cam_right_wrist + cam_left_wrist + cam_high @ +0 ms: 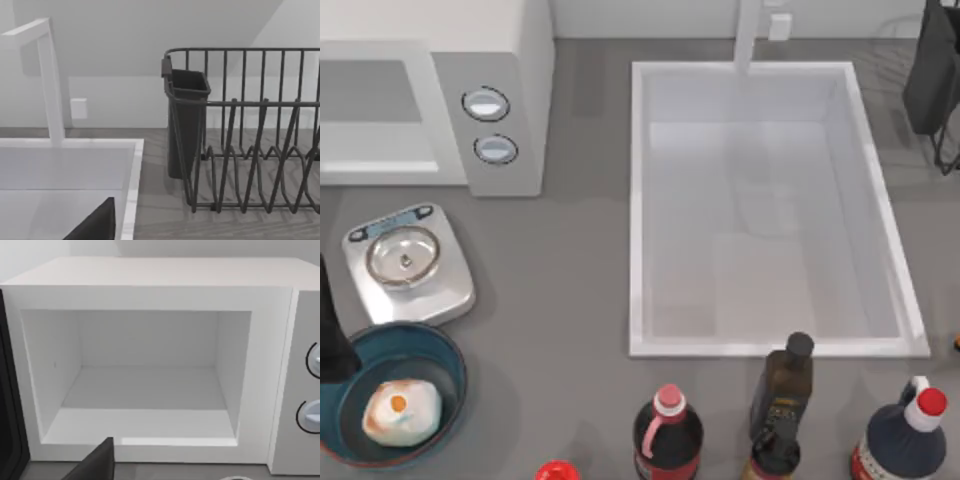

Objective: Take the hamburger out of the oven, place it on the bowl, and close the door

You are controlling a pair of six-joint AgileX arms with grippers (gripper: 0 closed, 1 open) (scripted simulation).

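Left hand [332,345], grip state unclear, beside hamburger [402,412] in bowl [440,345].

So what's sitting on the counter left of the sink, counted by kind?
oven: 1
kitchen scale: 1
bowl: 1
hamburger, lying in the bowl: 1
red-topped item, cut off at the picture's edge: 1
Total: 5

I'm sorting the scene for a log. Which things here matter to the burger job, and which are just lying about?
For the job: hamburger, bowl, oven, left arm.

Lying about: kitchen scale, sink, bottles, dish rack.
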